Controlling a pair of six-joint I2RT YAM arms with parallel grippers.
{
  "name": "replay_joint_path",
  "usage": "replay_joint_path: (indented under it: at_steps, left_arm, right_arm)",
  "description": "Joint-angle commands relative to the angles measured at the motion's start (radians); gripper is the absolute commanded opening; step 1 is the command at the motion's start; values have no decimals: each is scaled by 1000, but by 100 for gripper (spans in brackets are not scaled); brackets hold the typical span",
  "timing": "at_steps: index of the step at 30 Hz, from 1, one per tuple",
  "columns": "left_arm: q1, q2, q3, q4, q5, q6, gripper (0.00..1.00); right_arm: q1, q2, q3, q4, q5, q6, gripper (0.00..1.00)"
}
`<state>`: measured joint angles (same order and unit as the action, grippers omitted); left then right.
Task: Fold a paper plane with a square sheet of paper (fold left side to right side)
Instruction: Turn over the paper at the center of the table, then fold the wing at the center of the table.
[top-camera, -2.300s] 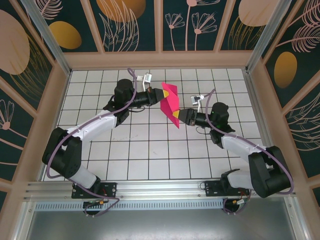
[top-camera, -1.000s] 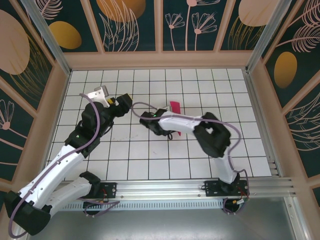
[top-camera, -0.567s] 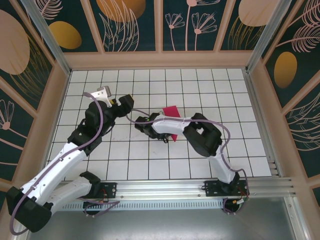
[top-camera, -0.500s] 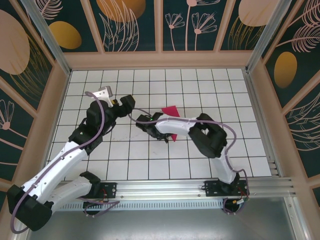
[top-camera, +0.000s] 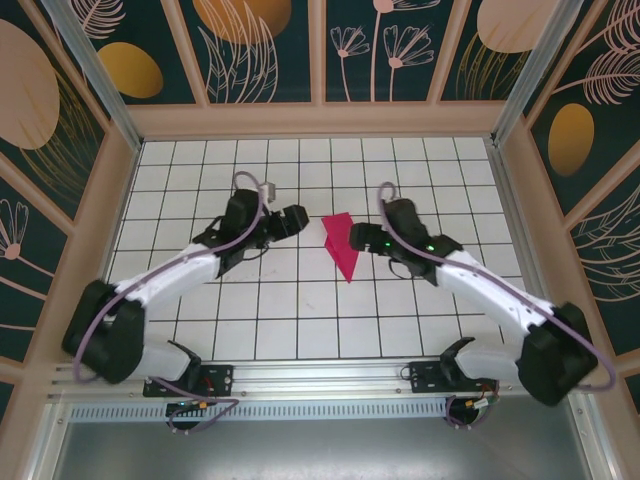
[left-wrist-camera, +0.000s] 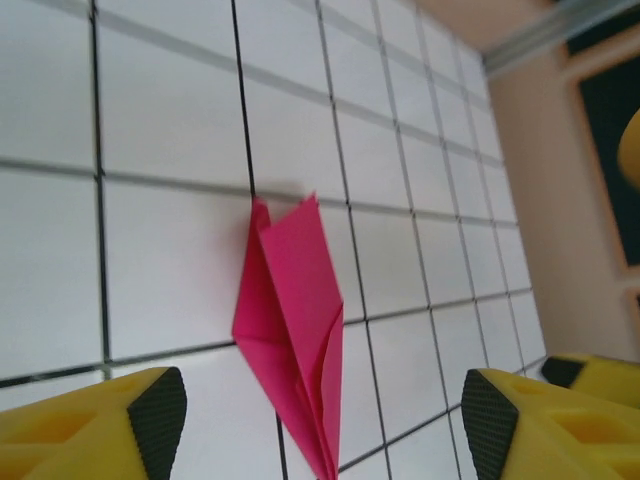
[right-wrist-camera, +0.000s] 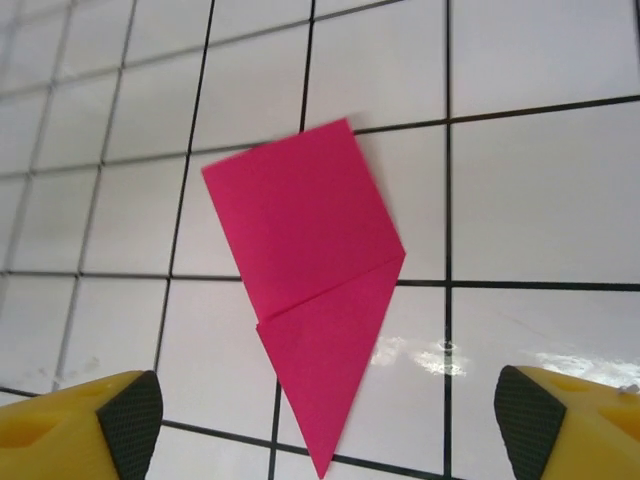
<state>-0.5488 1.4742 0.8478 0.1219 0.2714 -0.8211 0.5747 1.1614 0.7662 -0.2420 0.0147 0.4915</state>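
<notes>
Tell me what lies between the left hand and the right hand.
Only the magenta-pink, pointed folded paper plane, lying on the white tiled table between the left hand and the right hand, as the top external view shows.

White shells and black joints are seen on the left arm (top-camera: 190, 265) and right arm (top-camera: 490, 290); purple cables (top-camera: 240, 176) are looped along them; the left tool (left-wrist-camera: 325, 420) is fitted with yellow fingers (left-wrist-camera: 70, 435) and black pads (left-wrist-camera: 160, 415).

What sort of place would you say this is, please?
Probably a robot test cell: two arms bolted to a rail, a white gridded floor, and leaf-print wall panels boxing it in.
</notes>
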Motion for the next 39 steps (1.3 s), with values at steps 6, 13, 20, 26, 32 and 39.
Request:
replay_joint_path:
  at_steps: [6,13,20,26,32,39]
  left_arm:
    - [-30,311,119,125,199,-40,72]
    - [-32,495,242,152,243,-33,63]
    - [-31,561,290,169,261,5,31]
    - [-30,506,213,223,303,40,6]
    - [-19,409,56,398,429,47,0]
    - [-13,337,-34,481,509,86,0]
  right_arm:
    - [-264,-103,-239,314,-442,80,90]
    - [-313,-106,-309,360,-494,94,90]
    - [-356,-83,-321,399,-557,76,85]
    - [-426,5,-308,504,-713,12,80]
    - [-451,172,-255,666,-905,-40,79]
    - [-392,370,-148,709,-981,-124,78]
